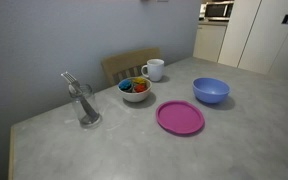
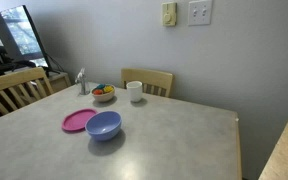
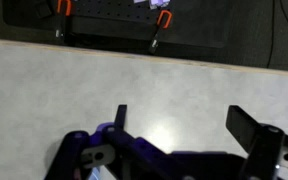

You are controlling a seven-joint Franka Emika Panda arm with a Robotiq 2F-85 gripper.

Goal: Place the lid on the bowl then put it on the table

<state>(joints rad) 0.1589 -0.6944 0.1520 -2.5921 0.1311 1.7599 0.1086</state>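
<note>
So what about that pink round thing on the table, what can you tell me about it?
The lid is a flat, round, magenta-pink disc, plastic by the look of it, with a slightly raised rim. It lies flat on the grey speckled table, close beside the blue bowl, seemingly without touching it, and looks a little wider than that bowl. A white bowl with colourful contents stands a bit further off. Nothing rests on the lid and nothing grips it.

In an exterior view, the bowl sits on the table. The lid lies flat just left of it. Behind the bowl stand a smaller bowl, a mug and a glass, with a chair beyond.
</note>
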